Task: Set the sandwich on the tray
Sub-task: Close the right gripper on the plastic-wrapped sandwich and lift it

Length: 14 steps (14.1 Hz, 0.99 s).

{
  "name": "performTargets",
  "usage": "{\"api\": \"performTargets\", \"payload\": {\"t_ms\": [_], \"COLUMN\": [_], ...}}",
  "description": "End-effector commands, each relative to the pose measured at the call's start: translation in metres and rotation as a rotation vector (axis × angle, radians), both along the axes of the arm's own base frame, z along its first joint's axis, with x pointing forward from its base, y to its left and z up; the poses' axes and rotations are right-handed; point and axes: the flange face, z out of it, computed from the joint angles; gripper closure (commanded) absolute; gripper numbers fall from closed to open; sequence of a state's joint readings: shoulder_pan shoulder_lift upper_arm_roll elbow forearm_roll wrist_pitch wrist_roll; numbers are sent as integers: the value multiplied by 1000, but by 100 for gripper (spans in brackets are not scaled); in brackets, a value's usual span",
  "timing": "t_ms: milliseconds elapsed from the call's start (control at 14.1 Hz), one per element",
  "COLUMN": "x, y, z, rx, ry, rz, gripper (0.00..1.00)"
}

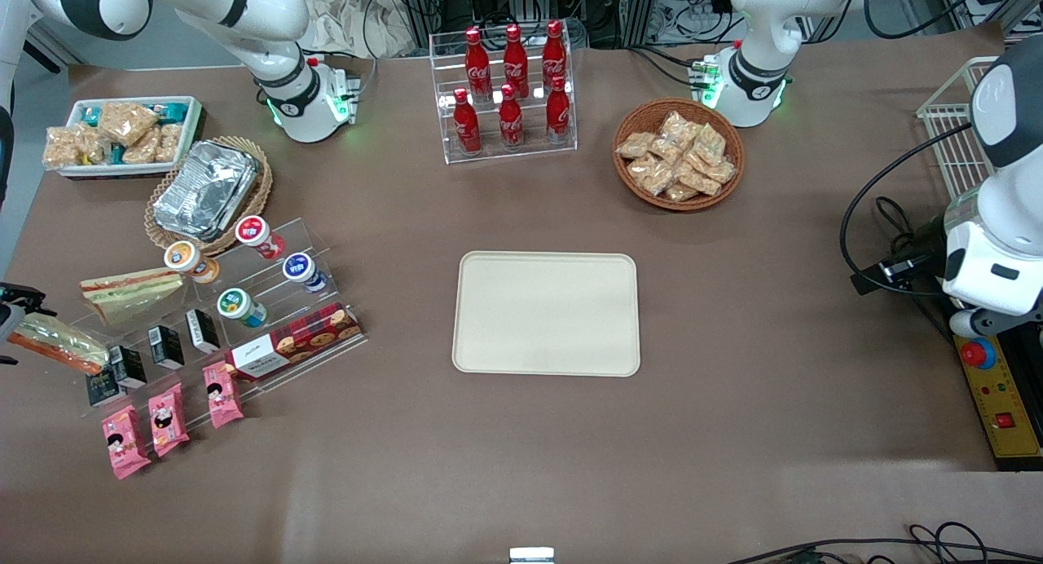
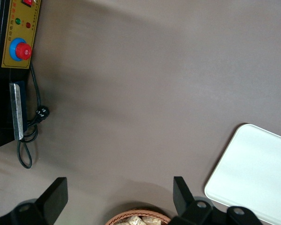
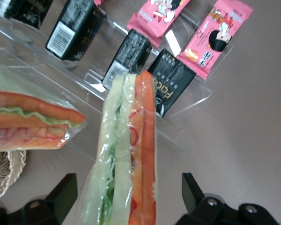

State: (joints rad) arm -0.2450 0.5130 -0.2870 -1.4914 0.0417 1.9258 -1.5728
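With the right gripper (image 3: pixel 126 199) at the working arm's end of the table, its two dark fingers (image 3: pixel 61 194) stand wide apart on either side of the clear-wrapped wedge sandwich of pale bread, green filling and an orange-red edge strip (image 3: pixel 129 154); the wrist view suggests that neither pad presses the wrap, so the sandwich reads as bracketed rather than clamped, though contact low on the wedge is hidden. Seen from the front, the sandwich (image 1: pixel 57 344) lies on the left end of the clear acrylic stepped display shelf (image 1: pixel 322 250), and well apart from the large flat cream-beige rectangular tray with rounded corners (image 1: pixel 546 313), which sits near the table's middle. Several hazards follow from this arrangement. Slippery film and soft bread may let the wedge slide or twist out if the jaws close too lightly, or crush if they close hard. A second, paler wrapped triangular sandwich (image 1: pixel 130 291) lies close by, and its wrap could be caught or dragged along. Small black cartons (image 3: pixel 171 89) and pink snack packets (image 3: pixel 220 35) on the shelf sit near the fingers and could be knocked off during the lift. On the long carry to the tray, a weak hold would probably drop the load short of its rim.
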Motion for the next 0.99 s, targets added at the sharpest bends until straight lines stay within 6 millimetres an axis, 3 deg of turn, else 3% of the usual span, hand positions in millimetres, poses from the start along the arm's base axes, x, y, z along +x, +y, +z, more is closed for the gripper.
{"api": "performTargets", "payload": {"t_ms": [0, 213, 355, 567, 709, 922], "x": [-1, -4, -4, -2, -2, 1], "y": [-6, -10, -10, -7, -2, 2], "z": [-10, -16, -17, -11, -1, 29], "rx": [9, 13, 16, 17, 25, 32], "ry": [17, 27, 34, 25, 37, 42], "rz": [3, -2, -3, 1, 5, 10], "gripper": [1, 7, 22, 66, 85, 86]}}
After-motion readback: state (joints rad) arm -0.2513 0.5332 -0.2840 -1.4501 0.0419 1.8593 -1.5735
